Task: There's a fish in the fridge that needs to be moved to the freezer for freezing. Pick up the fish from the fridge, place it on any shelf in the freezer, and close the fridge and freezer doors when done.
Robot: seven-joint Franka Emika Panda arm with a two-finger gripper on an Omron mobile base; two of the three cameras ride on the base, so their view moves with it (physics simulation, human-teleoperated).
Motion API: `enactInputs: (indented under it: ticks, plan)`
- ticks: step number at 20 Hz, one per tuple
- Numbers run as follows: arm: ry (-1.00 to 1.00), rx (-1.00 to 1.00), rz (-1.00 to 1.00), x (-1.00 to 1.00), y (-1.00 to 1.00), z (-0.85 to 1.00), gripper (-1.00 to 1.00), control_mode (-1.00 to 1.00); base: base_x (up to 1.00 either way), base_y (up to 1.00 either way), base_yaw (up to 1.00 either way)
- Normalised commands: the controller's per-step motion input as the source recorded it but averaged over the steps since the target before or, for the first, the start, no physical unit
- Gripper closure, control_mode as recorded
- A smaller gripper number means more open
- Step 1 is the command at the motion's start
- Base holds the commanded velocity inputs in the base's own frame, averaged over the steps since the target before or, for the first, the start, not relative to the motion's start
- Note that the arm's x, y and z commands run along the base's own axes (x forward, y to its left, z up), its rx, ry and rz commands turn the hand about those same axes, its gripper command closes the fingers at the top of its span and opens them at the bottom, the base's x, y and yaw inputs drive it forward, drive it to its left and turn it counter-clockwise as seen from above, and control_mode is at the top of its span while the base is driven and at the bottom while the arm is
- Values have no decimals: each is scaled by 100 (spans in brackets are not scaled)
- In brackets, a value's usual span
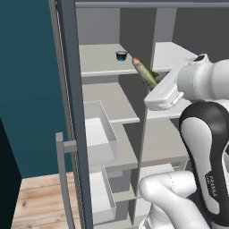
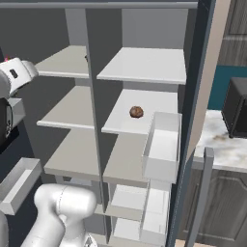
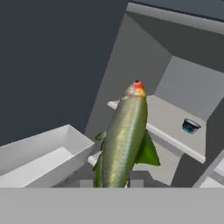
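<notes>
A greenish fish (image 1: 144, 71) with a red-orange head sticks up from my gripper (image 1: 153, 80), which is shut on its tail end. In the hand view the fish (image 3: 124, 135) rises between my fingertips (image 3: 136, 183) and points at the upper light grey shelf (image 3: 168, 118) of the appliance's left half. It hangs in front of the centre divider (image 1: 145, 120), level with that shelf (image 1: 100, 60). Both slate-grey doors stand open, the left one (image 1: 71, 112) and the right one (image 2: 202, 96). Their fronts face away, so no lit panel shows.
A small dark cup (image 1: 121, 55) stands on the left half's top shelf. A brown round item (image 2: 136, 112) lies on a shelf in the right half. White bins (image 1: 100, 129) hang on the left door, others (image 2: 161, 144) on the right. A dark box (image 2: 236, 106) sits on the counter.
</notes>
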Motion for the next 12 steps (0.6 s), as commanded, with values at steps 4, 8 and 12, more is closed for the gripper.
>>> enactInputs:
  ticks: [4,8,12]
  plan:
    - [7,-9,11,44,89,0,100,-100,0,0,0]
    - [15,-3,5,71,32,0,100,-100,0,0,0]
    - [6,0,1,66,5,0,100,-100,0,0,0]
